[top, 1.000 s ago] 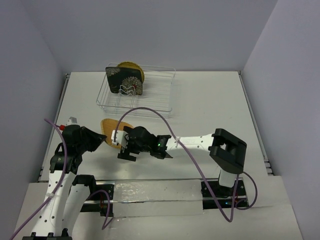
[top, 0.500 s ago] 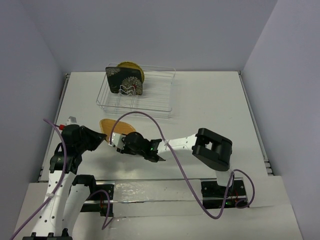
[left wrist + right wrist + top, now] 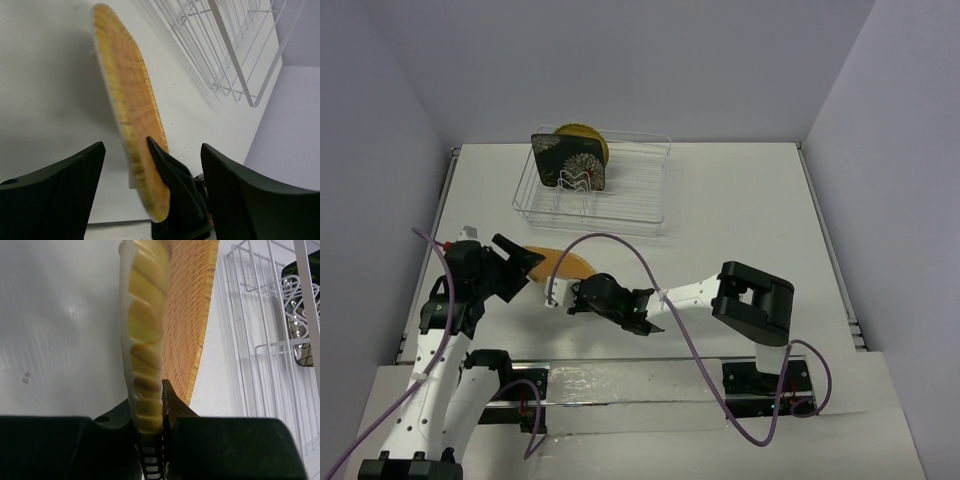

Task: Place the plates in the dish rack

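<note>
The tan bamboo plate (image 3: 560, 263) stands tilted on edge above the table, between the two arms. My right gripper (image 3: 568, 288) is shut on its lower rim; in the right wrist view the plate's ribbed edge (image 3: 145, 340) is pinched at the gripper (image 3: 152, 410). My left gripper (image 3: 520, 265) is open, and its fingers (image 3: 55, 200) stand wide on either side of the bamboo plate (image 3: 132, 100) without touching it. The dish rack (image 3: 620, 195) sits at the back and holds the black flowered plate (image 3: 570, 160), with the yellow plate (image 3: 588, 135) upright behind it.
The rack's wire side (image 3: 235, 50) lies just beyond the held plate, and its prongs (image 3: 260, 350) show to the right in the right wrist view. A purple cable (image 3: 620, 235) loops over the right arm. Walls close in the table on three sides.
My left gripper has opened and let go of the bamboo plate. My right gripper has moved in and shut on the plate's rim, and the plate now stands more upright.
</note>
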Robot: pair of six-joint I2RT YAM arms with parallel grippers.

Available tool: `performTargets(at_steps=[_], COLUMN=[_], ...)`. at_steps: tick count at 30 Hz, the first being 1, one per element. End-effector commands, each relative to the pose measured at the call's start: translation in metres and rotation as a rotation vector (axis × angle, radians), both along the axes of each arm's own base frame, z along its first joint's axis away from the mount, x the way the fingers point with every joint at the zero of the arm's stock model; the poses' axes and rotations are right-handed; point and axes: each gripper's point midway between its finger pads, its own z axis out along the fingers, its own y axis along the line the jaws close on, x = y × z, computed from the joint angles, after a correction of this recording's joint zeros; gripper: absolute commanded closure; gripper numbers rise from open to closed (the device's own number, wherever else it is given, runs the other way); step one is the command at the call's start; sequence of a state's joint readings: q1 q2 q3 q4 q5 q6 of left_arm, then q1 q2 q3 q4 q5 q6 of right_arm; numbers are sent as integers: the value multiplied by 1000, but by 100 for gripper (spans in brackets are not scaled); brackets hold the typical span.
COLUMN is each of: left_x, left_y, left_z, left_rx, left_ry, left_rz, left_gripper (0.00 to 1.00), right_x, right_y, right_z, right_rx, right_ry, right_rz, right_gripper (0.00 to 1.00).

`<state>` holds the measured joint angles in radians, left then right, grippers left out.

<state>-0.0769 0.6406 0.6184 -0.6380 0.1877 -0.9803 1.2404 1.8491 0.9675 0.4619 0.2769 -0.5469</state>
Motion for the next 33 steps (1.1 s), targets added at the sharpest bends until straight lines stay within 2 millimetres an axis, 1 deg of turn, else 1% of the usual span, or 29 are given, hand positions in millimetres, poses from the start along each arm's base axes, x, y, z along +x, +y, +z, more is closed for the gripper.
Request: performTargets(at_steps=[1, 4, 5, 7, 9, 12, 13, 14, 15, 16, 17, 18, 19, 24, 25, 26, 27, 28, 29, 30, 31, 32, 33], left_x=[6, 6, 6, 6, 5, 5, 5, 6, 5, 7, 8, 9, 11, 18, 19, 20, 20, 21, 22, 23, 24, 27, 29], left_y=[-3, -3, -4, -8, -13, -16, -16, -15, -16, -19, -19, -19, -19, -21, -21, -22, -22, -22, -22, -20, -17, -15, -10], left_z=[23, 17, 12, 9, 8, 11, 11, 12, 12, 15, 15, 17, 18, 30, 31, 31, 33, 37, 41, 48, 61, 77, 83], left_rx=[6, 10, 7, -9, -33, -47, -43, -38, -40, -43, -43, -39, -34, -24, -24, -21, -18, -13, -11, 7, 25, 41, 62], left_ry=[-51, -24, -9, -2, -9, -19, -23, -30, -31, -42, -46, -50, -53, -82, -81, -74, -76, -81, -90, -105, -135, -174, -187], left_rz=[-29, -31, -36, -51, -73, -89, -89, -91, -99, -115, -119, -122, -121, -144, -148, -154, -158, -166, -165, -166, -162, -153, -135], left_gripper=[15, 17, 20, 26, 36, 44, 50, 59, 66, 78, 85, 95, 99, 100, 92, 77, 59, 34, 21, 11, 6, 4, 1], right_x=[-2, -2, -2, -1, 3, 12, 14, 15, 16, 14, 13, 12, 12, 10, 10, 10, 10, 10, 10, 10, 10, 11, 10], right_y=[16, 15, 12, 10, 9, 9, 9, 10, 9, 10, 10, 9, 8, 8, 8, 8, 7, 7, 6, 3, -1, -5, -10], right_z=[73, 89, 95, 107, 117, 124, 128, 132, 133, 136, 136, 139, 140, 145, 146, 148, 149, 151, 150, 153, 157, 163, 171], right_rx=[163, 200, 214, 249, 264, 274, 282, 292, 292, 301, 305, 313, 318, 325, 325, 324, 318, 308, 305, 286, 284, 296, 299], right_ry=[-173, -207, -215, -233, -265, -309, -324, -341, -342, -347, -348, -350, -351, -354, -355, -357, -361, -361, -360, -341, -316, -289, -277], right_rz=[-7, -16, -28, -45, -68, -114, -123, -128, -130, -119, -116, -111, -107, -95, -93, -89, -88, -78, -76, -44, -21, -7, 1], right_gripper=[100, 100, 100, 100, 100, 100, 100, 100, 100, 100, 100, 100, 100, 100, 100, 100, 100, 100, 100, 100, 100, 100, 100])
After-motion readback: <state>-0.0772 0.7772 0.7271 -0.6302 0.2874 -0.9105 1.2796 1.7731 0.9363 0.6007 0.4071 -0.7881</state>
